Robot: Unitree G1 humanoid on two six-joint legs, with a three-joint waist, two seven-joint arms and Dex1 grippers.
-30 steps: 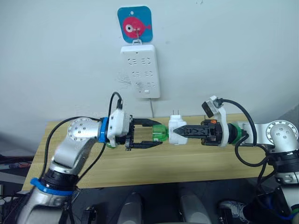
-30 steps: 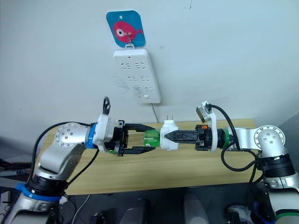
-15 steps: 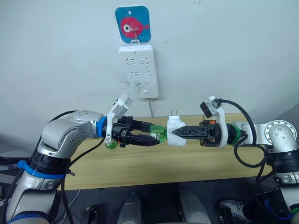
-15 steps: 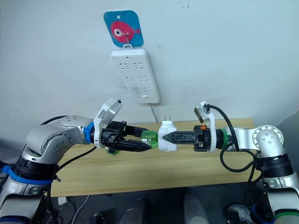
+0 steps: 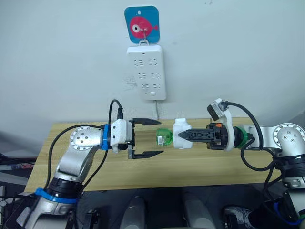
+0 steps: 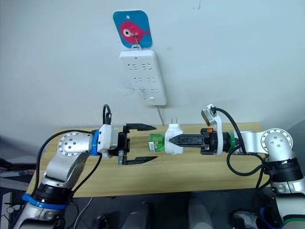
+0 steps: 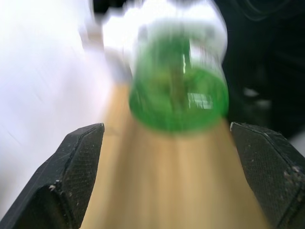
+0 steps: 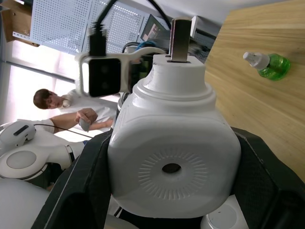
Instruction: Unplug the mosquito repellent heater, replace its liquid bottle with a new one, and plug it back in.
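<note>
I see the mosquito repellent heater [image 5: 180, 134] held above the wooden table [image 5: 209, 167], clamped between the two black fingers of the right gripper [image 5: 183, 135], its two metal prongs pointing up toward the wall. A green liquid bottle [image 5: 163, 137] sticks out of the heater's side toward my left arm, lying level in the air. The left gripper [image 5: 151, 138] faces it with its fingers spread wide, one on the wall side and one on the near side, and the bottle's free end sits just at the mouth of that gap (I can't tell whether either finger touches it; in the left wrist view it looks clear of both). From the right wrist view the heater's round vent hole [image 8: 171, 168] looks straight at the camera, and a second green bottle [image 8: 267, 64] with a white neck stands upright on the table. On the wall behind hangs a white power strip [image 5: 147, 71] with all of its sockets empty, beneath a blue card with a red fish [image 5: 141, 24].
</note>
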